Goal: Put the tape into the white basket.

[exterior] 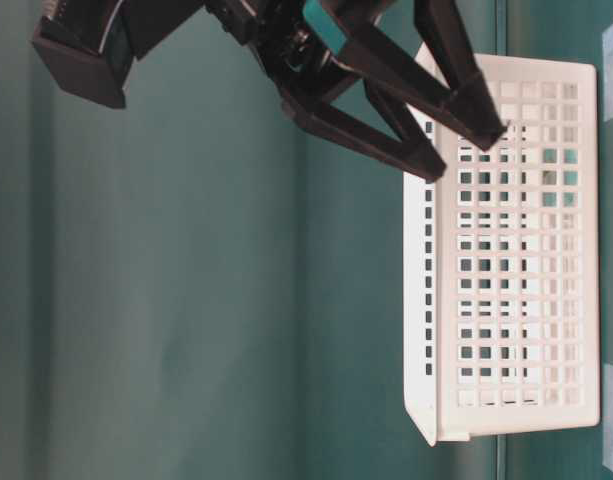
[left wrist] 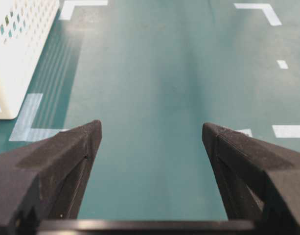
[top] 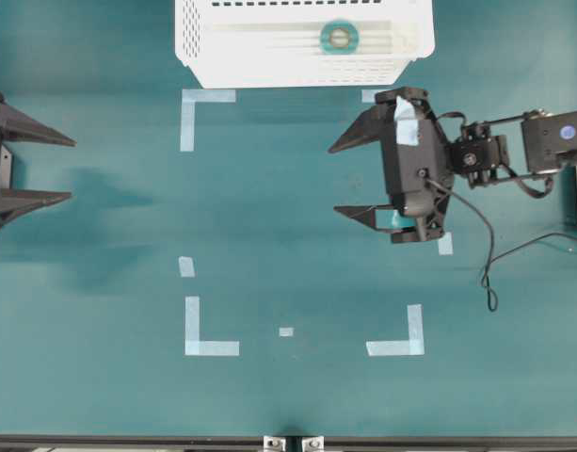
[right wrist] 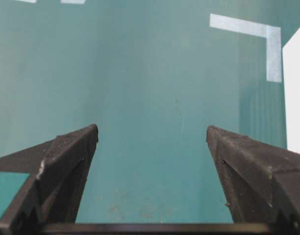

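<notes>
The tape (top: 339, 38), a small teal-green ring, lies inside the white basket (top: 203, 56) at the back of the table. From the side the basket (exterior: 506, 270) shows its slotted wall, and a corner of the basket (left wrist: 12, 54) appears at the left of the left wrist view. My right gripper (top: 332, 179) hovers open in front of the basket, right of centre, with nothing between its fingers (right wrist: 74, 152). My left gripper (top: 72, 169) stands open at the far left edge, also empty, its fingers (left wrist: 74, 152) wide apart over bare mat.
Pale tape corner marks (top: 210, 330) and small strips (top: 286, 331) outline a square on the teal mat. A black cable (top: 486, 254) trails from the right arm. The basket's edge (right wrist: 296, 98) shows at the right of the right wrist view.
</notes>
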### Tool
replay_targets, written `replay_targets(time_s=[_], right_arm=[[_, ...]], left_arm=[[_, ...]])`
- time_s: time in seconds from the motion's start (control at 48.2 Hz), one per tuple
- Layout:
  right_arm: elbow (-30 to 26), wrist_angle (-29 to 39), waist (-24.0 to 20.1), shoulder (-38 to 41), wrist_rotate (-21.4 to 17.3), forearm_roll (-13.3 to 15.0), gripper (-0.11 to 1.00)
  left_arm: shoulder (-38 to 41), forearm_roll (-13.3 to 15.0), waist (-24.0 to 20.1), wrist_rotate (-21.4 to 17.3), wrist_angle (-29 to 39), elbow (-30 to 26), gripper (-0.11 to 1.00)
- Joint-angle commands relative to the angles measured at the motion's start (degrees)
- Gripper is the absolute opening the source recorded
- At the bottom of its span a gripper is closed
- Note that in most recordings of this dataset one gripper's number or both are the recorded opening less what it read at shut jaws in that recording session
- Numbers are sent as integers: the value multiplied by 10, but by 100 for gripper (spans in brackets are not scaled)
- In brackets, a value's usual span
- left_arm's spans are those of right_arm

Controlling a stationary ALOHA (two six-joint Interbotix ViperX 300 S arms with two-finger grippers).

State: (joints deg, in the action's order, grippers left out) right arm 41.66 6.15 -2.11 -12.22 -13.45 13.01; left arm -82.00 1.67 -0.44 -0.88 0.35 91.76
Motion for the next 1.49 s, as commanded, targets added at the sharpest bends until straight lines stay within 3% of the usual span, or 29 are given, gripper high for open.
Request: replay_targets(time_s=[0.0, 0.166, 0.518, 0.746, 0.974, 1.161, 1.472], right_arm=[[-4, 11, -2, -34, -1, -1, 94], [26, 27, -2, -88, -2, -2, 94], [131, -54, -2, -195, -25, -2, 94], [217, -86, -2, -310, -33, -2, 94], [291, -78, -1, -458, -68, -2, 94], [335, -37, -1, -548, -70, -2, 94], [359, -6, -2, -577, -69, 2, 94]], left_arm=[[4, -2, -1, 1, -3, -10, 39], [4, -2, -1, 1, -3, -10, 39], [4, -2, -1, 1, -3, -10, 39], [4, -2, -1, 1, -3, -10, 39], [4, -1, -1, 1, -3, -10, 39], [4, -2, -1, 1, -3, -9, 39], [4, -2, -1, 1, -3, -10, 39]])
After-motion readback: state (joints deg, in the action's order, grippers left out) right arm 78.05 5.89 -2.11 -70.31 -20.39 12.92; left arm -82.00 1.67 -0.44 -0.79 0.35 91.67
